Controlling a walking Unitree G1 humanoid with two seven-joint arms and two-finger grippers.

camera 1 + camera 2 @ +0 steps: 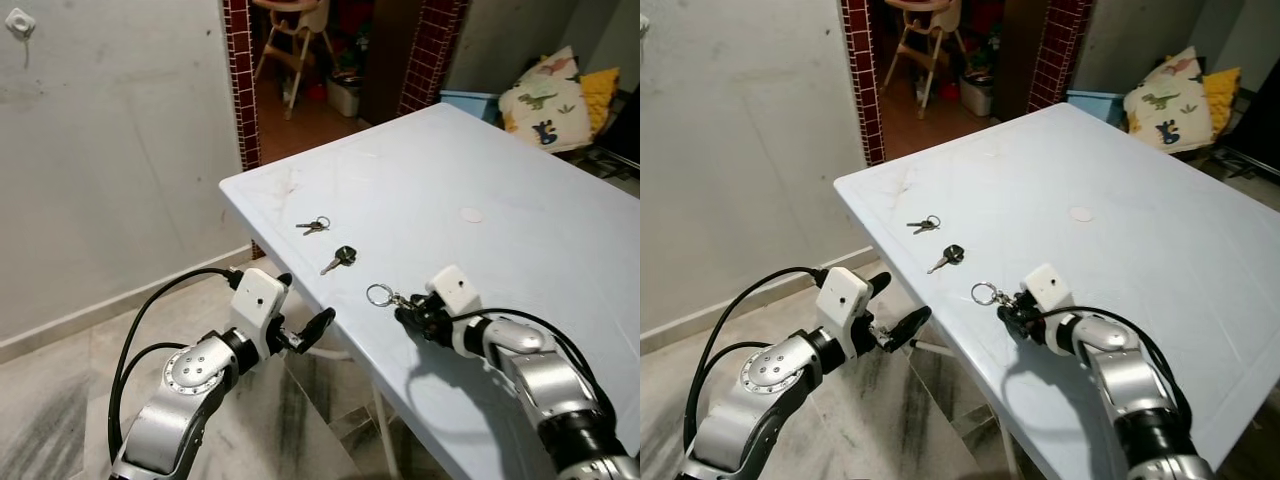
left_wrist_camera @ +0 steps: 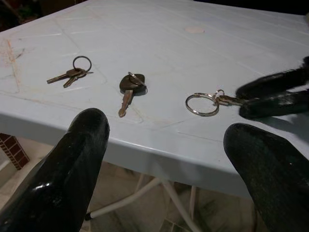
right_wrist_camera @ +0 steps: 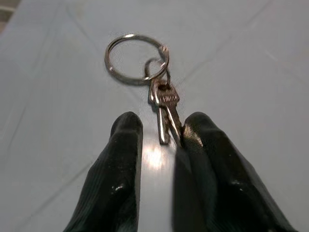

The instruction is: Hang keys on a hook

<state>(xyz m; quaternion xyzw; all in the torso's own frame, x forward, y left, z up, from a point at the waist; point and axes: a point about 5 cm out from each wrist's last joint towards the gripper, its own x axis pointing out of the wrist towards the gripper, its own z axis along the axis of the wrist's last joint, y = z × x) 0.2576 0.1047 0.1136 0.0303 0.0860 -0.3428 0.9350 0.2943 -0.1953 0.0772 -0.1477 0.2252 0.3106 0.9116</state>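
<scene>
Here, a set of keys on a large ring [image 3: 137,59] lies on the white table [image 1: 500,180], near its front edge.

The right gripper [image 3: 159,140] rests low on the tabletop with its two black fingers a narrow gap apart, the key blades lying between the tips and touching one finger; no firm hold can be made out. Just beyond lie a black-headed key [image 1: 340,258] and a smaller key set [image 1: 314,225]. The left gripper [image 1: 312,330] hovers just off the table edge, fingers spread wide, holding nothing.
</scene>
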